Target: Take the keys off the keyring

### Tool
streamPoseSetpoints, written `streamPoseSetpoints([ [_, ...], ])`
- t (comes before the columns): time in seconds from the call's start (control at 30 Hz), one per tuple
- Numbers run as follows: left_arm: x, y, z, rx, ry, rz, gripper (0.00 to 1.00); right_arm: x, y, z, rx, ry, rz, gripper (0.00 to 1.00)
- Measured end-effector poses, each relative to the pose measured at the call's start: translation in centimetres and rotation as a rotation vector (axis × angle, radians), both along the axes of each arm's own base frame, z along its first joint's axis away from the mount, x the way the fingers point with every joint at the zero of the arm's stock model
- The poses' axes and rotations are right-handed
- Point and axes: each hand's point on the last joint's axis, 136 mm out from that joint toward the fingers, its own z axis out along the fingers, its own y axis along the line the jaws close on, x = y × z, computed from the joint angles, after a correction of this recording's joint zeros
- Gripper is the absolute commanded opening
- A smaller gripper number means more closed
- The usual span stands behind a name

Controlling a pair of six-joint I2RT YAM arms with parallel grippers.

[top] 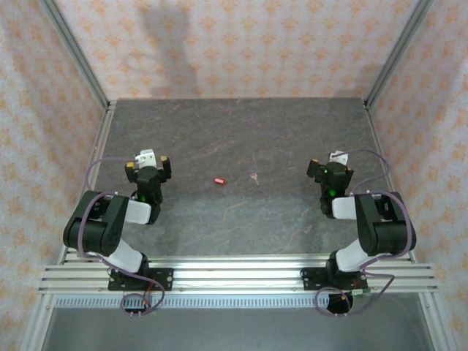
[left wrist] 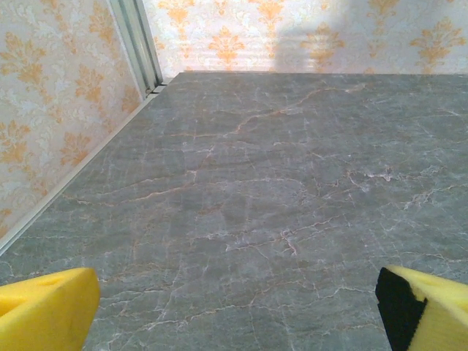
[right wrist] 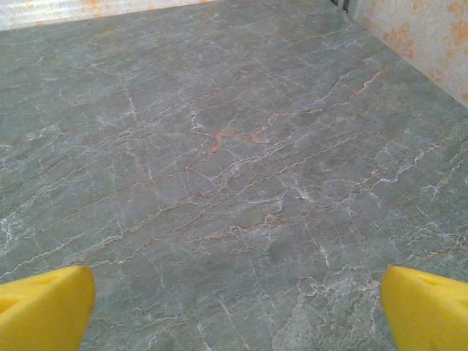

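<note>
A tiny red keyring (top: 219, 180) lies on the grey marble table (top: 241, 139) near its middle. A small silvery key (top: 254, 178) lies a short way to its right, apart from it. My left gripper (top: 148, 166) hovers well to the left of both, open, with nothing between its yellow fingertips (left wrist: 47, 307). On the right side my right gripper (top: 328, 170) is open too, empty, with its yellow fingertips (right wrist: 424, 307) spread wide over bare table.
Patterned walls (top: 241, 44) with metal corner posts (top: 77, 51) enclose the table on three sides. An aluminium rail (top: 234, 274) carrying both arm bases runs along the near edge.
</note>
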Motion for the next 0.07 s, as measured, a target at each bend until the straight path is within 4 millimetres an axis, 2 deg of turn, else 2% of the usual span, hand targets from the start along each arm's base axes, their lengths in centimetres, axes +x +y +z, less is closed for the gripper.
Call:
streamPoseSetpoints([
  [0.07,-0.02,0.02,-0.06,0.0,0.003,0.0,1.0,0.03,-0.02,0.05,0.002,-0.002,-0.001,0.99],
])
